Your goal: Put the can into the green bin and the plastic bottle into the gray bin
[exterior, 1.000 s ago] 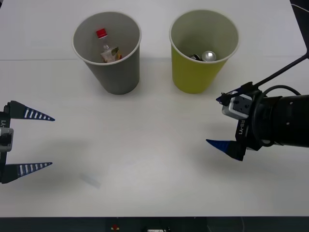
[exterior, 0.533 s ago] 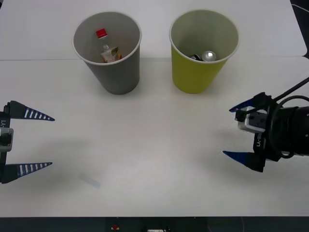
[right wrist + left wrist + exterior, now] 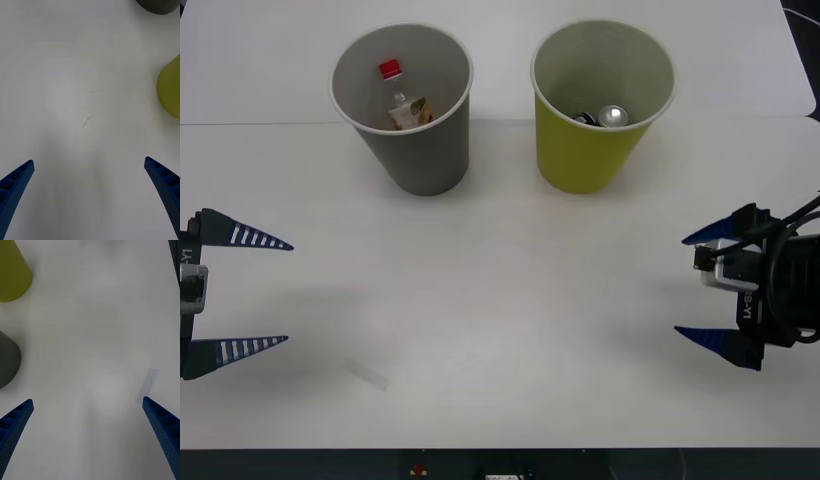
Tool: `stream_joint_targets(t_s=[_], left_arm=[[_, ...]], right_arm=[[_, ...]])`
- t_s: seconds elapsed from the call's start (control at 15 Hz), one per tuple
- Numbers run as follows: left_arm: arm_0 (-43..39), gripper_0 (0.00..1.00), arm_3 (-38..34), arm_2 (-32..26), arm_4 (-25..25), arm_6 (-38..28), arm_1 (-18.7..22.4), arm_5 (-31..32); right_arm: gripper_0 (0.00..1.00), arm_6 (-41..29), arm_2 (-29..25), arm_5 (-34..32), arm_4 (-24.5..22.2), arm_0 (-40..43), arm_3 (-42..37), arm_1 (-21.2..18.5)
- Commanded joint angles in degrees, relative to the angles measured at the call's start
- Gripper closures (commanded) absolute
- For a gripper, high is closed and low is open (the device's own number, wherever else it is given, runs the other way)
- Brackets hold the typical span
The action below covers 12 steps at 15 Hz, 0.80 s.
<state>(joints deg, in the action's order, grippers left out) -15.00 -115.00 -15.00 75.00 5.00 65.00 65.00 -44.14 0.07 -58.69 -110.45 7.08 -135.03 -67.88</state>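
The plastic bottle point(image 3: 402, 98), clear with a red cap, stands inside the gray bin point(image 3: 420, 160) at the back left. Inside the green bin point(image 3: 580, 155) at the back right lies the can point(image 3: 613, 116), its silver top showing. My right gripper point(image 3: 692, 285) is open at the table's right edge, in front of and to the right of the green bin point(image 3: 169, 90), holding nothing. At the left edge my left gripper point(image 3: 285, 292) is open and empty; its wrist view catches the gray bin point(image 3: 8, 360) and the green bin point(image 3: 13, 273).
The white table point(image 3: 500, 300) lies bare between the two grippers. A small clear strip of tape point(image 3: 367, 373) lies flat near the front left, also seen as tape point(image 3: 147, 384) from the left wrist.
My right gripper has drawn back to the right and slightly toward the table's front, away from the green bin, staying open. The left gripper and both bins have not moved.
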Motion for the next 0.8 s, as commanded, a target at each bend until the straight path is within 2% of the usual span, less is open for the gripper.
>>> stream_joint_targets(t_s=[0.07, 0.2, 0.33, 0.6, 0.8], left_arm=[[0.00, 0.00, 0.00, 0.00, 0.00, 0.00, 0.00, 0.00], [0.00, 0.00, 0.00, 0.00, 0.00, 0.00, 0.00, 0.00], [0.00, 0.00, 0.00, 0.00, 0.00, 0.00, 0.00, 0.00], [0.00, 0.00, 0.00, 0.00, 0.00, 0.00, 0.00, 0.00], [0.00, 0.00, 0.00, 0.00, 0.00, 0.00, 0.00, 0.00]], right_arm=[[0.00, 3.80, 0.02, 2.80, 4.98, 2.41, 3.54, 1.70], [0.00, 9.42, -0.07, 2.97, 9.82, 2.58, 8.02, 4.34], [0.00, 12.15, -0.16, 2.88, 9.99, 2.67, 10.40, 5.92], [0.00, 13.20, -0.16, 2.97, 9.64, 3.29, 11.63, 8.82], [0.00, 13.20, -0.16, 2.97, 9.64, 3.29, 11.63, 8.91]])
